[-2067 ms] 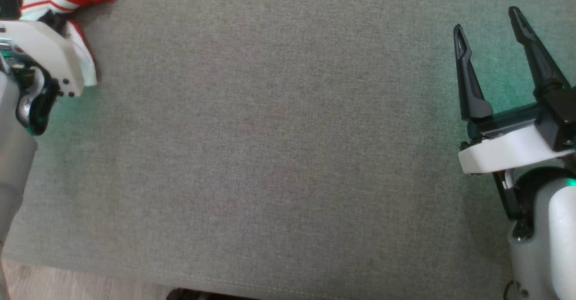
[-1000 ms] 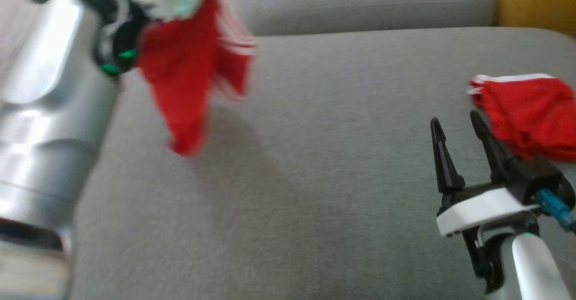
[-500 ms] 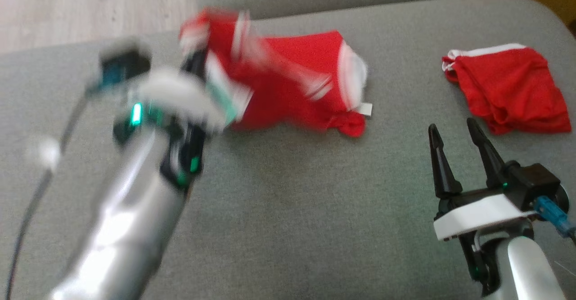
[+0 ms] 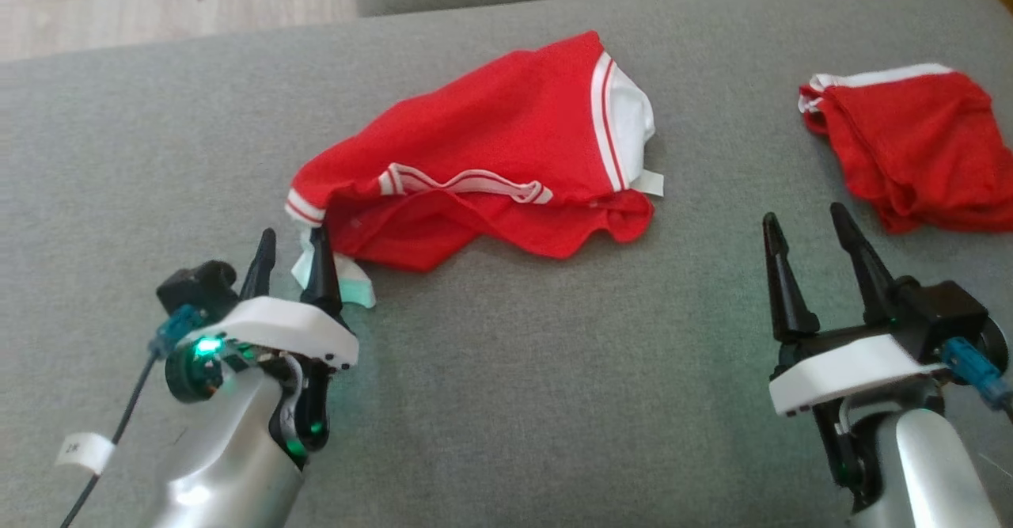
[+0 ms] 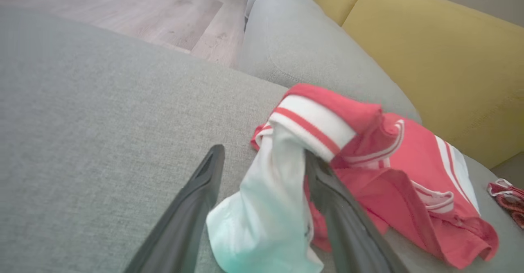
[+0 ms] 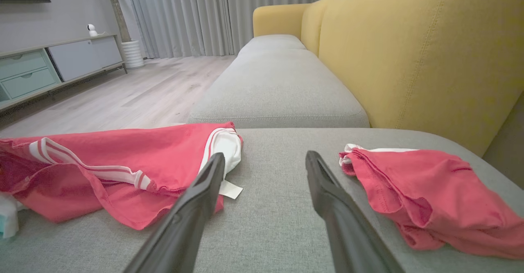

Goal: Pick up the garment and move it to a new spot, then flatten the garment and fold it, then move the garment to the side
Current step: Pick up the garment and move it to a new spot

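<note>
The garment, a red top with white stripes, lies in a rumpled heap on the grey sofa cushion, about midway across it and closer to the far edge than the near one. The left gripper sits low toward the near-left part of the cushion with its fingers spread apart. A white flap of the garment lies loose between them, draped against the right-hand finger rather than pinched. The right gripper hangs toward the near-right side, also spread wide and holding nothing. A second red garment is bunched near the far-right corner, well apart from the first. To my eye the move to a new spot looks done, and flattening is the job in hand. I would back the left gripper straight off that white flap so it does not catch and drag the cloth. Then each gripper should take an outer edge, the striped cuff on the left and the white-banded end on the right. They should pinch the whole edge, not just a top fold, and draw apart low over the cushion until the creases go. The right arm ought to stay clear of the other red piece.
</note>
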